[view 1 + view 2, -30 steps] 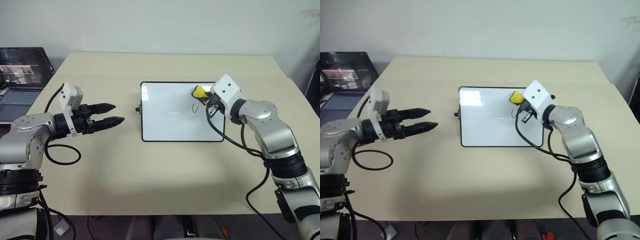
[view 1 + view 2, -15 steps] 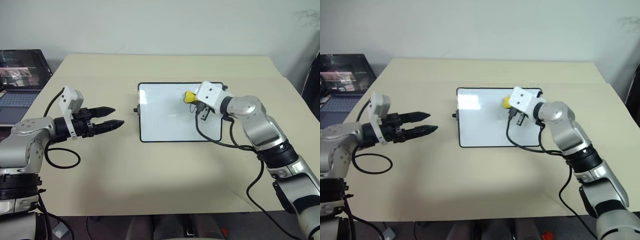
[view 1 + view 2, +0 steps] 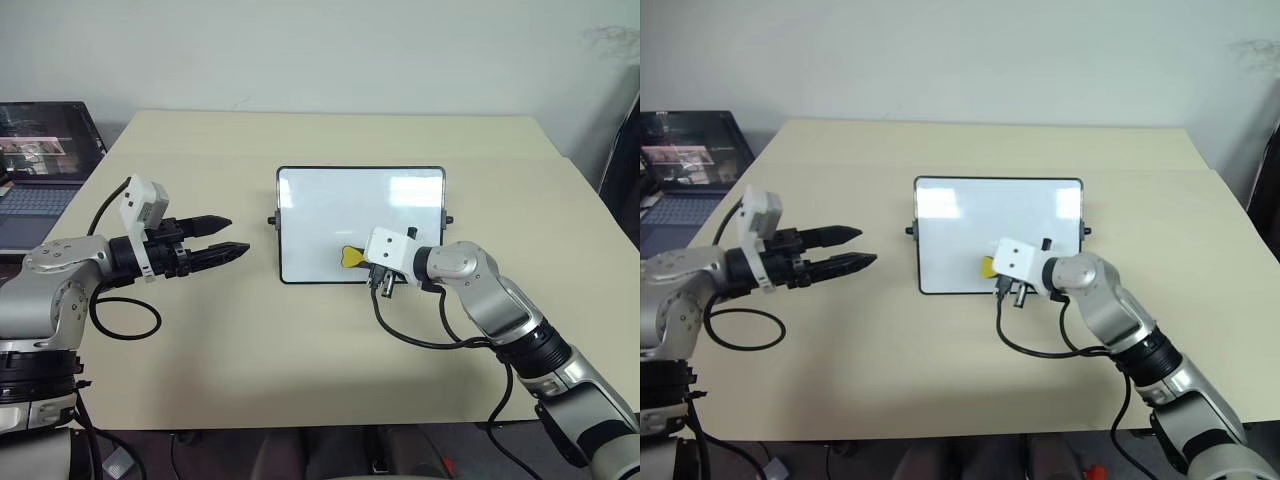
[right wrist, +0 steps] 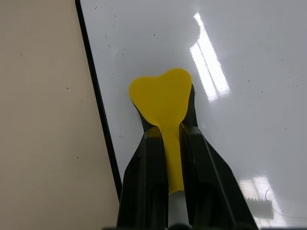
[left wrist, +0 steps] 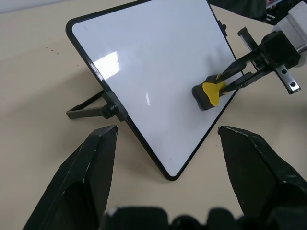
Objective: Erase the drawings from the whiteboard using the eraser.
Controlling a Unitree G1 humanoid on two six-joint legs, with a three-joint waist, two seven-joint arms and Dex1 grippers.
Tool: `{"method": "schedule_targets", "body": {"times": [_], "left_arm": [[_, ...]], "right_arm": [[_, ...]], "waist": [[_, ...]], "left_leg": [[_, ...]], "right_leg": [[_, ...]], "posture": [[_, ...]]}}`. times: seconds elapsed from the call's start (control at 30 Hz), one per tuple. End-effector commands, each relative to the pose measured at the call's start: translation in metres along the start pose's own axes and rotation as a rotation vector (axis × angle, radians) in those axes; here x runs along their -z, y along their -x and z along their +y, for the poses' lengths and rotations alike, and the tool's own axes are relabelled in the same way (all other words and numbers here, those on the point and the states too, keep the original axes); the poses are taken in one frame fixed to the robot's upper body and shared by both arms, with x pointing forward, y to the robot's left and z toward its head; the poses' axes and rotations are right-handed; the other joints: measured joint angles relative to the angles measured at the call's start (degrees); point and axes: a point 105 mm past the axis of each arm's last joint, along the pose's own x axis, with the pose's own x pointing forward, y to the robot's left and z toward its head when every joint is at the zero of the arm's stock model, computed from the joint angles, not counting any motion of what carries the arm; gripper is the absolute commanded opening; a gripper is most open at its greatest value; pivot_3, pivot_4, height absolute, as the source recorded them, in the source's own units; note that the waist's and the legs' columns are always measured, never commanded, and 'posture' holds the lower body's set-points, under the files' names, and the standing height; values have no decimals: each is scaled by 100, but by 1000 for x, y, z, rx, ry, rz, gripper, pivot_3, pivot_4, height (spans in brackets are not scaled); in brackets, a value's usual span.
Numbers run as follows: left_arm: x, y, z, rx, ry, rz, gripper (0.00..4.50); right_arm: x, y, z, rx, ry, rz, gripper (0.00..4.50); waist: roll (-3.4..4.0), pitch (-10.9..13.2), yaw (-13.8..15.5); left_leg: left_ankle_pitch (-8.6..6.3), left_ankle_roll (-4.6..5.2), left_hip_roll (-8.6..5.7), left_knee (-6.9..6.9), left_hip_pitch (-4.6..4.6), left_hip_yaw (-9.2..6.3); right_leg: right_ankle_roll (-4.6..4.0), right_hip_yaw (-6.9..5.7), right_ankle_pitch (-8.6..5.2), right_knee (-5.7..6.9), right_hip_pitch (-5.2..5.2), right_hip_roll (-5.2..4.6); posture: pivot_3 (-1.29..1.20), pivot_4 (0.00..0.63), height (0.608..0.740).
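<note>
The whiteboard (image 3: 330, 205) stands tilted on its prop at the middle of the tan table. My right gripper (image 3: 363, 259) is shut on the yellow eraser (image 3: 350, 257), and the eraser's dark pad is pressed against the board near the middle of its lower edge. The right wrist view shows the eraser (image 4: 162, 93) clamped between the two fingers. A thin dark stroke (image 4: 274, 207) shows on the board there; I cannot tell whether it is one of the drawings. In the head views the board's surface looks blank. My left gripper (image 3: 238, 232) hovers open, left of the board and apart from it.
A laptop (image 3: 40, 150) with a lit screen sits off the table's left edge. The board's black prop leg (image 5: 86, 108) and side knob (image 3: 272, 220) stick out on its left side. A black cable (image 3: 420, 335) from my right wrist lies on the table in front of the board.
My right gripper has carried the eraser from the board's upper right down and left to its lower edge. The scribble seen earlier is not visible in the head views. The left gripper stayed put.
</note>
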Motion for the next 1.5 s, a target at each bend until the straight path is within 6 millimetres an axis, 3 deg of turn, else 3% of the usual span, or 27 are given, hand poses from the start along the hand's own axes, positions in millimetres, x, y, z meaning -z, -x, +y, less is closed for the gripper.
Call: {"method": "schedule_targets", "body": {"times": [0.03,0.17,0.27,0.33,0.4,0.5,0.63,0.67,0.73,0.83,1.0,1.23,1.5], "left_arm": [[-16,3,2,-12,-48,-37,3633],[-16,3,2,-11,-49,-37,3633],[-17,4,4,-15,-51,-38,3633],[-17,4,4,-16,-52,-39,3633],[-17,4,4,-16,-52,-41,3633],[-16,2,5,-12,-50,-44,3633],[-15,-1,5,-1,-49,-47,3633],[-16,-3,6,4,-51,-48,3633],[-17,-4,6,14,-52,-51,3633],[-17,-5,6,28,-53,-41,3633],[-17,-9,8,42,-54,-41,3633],[-19,-15,7,64,-49,-49,3633],[-19,-15,5,72,-49,-48,3633]], "right_arm": [[11,7,-21,65,5,61,64],[-15,26,-41,114,-29,-54,63],[-44,56,-57,150,-77,-210,61],[-53,71,-64,180,-100,-258,61],[-55,96,-85,275,-136,-286,61],[-47,141,-121,481,-228,-327,49],[-9,181,-150,736,-324,-217,44],[9,193,-153,805,-400,-156,44],[37,208,-149,863,-519,-46,44],[69,214,-123,804,-644,131,44],[102,217,-94,760,-742,293,44],[134,215,-60,696,-827,443,43],[141,208,-46,659,-933,428,43]], "waist": [[0,0,3],[4,3,10],[6,6,13],[6,6,17],[7,7,18],[9,8,31],[9,8,42],[9,8,39],[8,7,45],[16,12,54],[21,15,0],[22,15,9],[22,16,8]], "left_leg": [[0,0,0,0,0,0],[0,0,-3,0,-3,1],[0,0,-4,-2,-21,-2],[-1,-1,-4,-3,-43,-7],[-1,-1,-3,-5,-53,-12],[-2,-1,-7,-10,-62,-14],[-3,-2,-16,-11,-64,-10],[-3,-2,-16,-11,-64,-7],[-2,-1,-14,-11,-64,-3],[-3,-1,-15,-13,-63,2],[-3,0,-13,-16,-62,1],[-3,0,-13,-13,-60,5],[-3,0,-15,-11,-62,4]], "right_leg": [[0,0,0,0,0,0],[1,1,1,-1,-1,-2],[0,-2,0,-6,-11,-3],[-2,-6,0,-7,-27,-3],[-10,-10,4,-7,-36,-3],[-22,-13,10,-15,-39,-6],[-21,-13,9,-19,-39,-15],[-20,-12,8,-19,-39,-16],[-11,-12,2,-18,-39,-15],[-17,-13,1,-17,-38,-15],[1,-7,-10,-16,-40,-10],[5,-7,-13,-16,-39,-1],[8,-6,-12,-16,-38,-1]], "posture": [[0,150,740],[0,150,740],[0,150,740],[0,150,740],[0,150,740],[0,150,740],[0,150,740],[0,150,740],[0,150,740],[0,150,740],[0,150,740],[0,150,740],[0,150,740]]}}
